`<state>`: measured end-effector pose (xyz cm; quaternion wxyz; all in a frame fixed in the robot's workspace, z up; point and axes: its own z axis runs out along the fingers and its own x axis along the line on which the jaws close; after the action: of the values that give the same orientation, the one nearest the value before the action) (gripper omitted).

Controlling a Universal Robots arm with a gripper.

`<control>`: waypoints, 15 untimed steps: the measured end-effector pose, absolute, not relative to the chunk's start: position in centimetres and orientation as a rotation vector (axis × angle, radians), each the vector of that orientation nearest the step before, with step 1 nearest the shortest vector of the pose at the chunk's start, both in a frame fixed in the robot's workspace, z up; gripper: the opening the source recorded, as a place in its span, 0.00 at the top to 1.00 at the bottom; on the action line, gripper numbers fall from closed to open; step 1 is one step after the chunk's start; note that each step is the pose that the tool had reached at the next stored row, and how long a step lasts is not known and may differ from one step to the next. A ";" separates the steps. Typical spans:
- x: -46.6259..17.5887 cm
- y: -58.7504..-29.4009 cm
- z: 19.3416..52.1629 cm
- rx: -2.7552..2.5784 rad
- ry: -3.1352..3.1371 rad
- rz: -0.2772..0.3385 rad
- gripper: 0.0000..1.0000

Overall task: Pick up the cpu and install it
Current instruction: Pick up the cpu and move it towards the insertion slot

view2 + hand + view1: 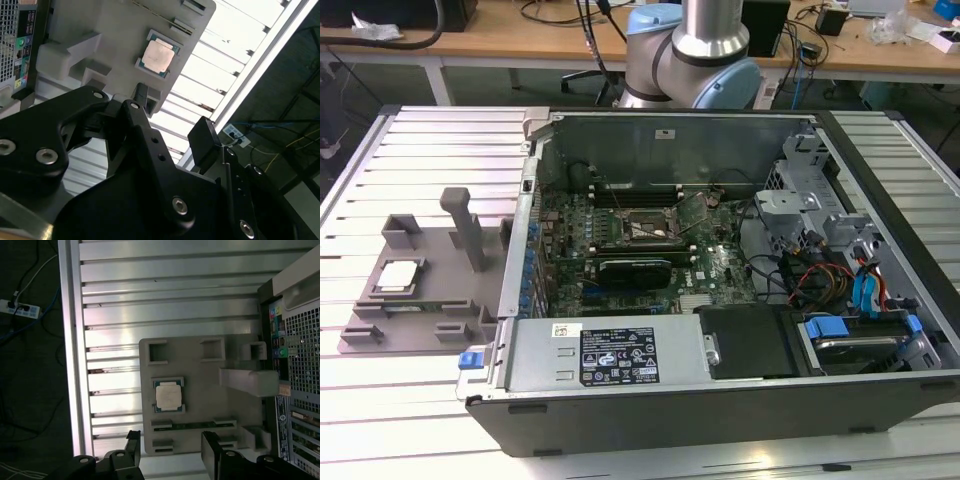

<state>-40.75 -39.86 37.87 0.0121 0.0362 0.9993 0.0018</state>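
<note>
The cpu [398, 275], a small square chip with a silvery top, lies flat in a recess of the grey plastic tray [430, 300] at the exterior view's left. Both wrist views look down on the cpu [168, 395] [158, 55] from well above. My gripper [171, 447] [172, 120] hangs high over the tray's edge, apart from the chip. It is open, and its black fingers [210, 447] have nothing between them. The black socket frame [638, 228] sits on the motherboard inside the open computer case [620, 410].
The case lies on a slatted aluminium table [420, 420], with cables, a drive cage [800, 200] and a power supply [620, 350] inside. An upright grey post [468, 225] rises from the tray. The arm's base [690, 50] stands behind the case. A power strip [20, 310] lies on the floor.
</note>
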 end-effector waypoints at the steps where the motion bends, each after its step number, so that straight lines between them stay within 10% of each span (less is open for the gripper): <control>1: -40.8 -39.9 37.8 0.113 3.115 0.006 0.40; 15: -40.8 -39.9 37.1 0.113 3.115 0.005 0.40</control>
<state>-40.76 -39.86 37.07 0.0121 0.0362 0.9993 0.0018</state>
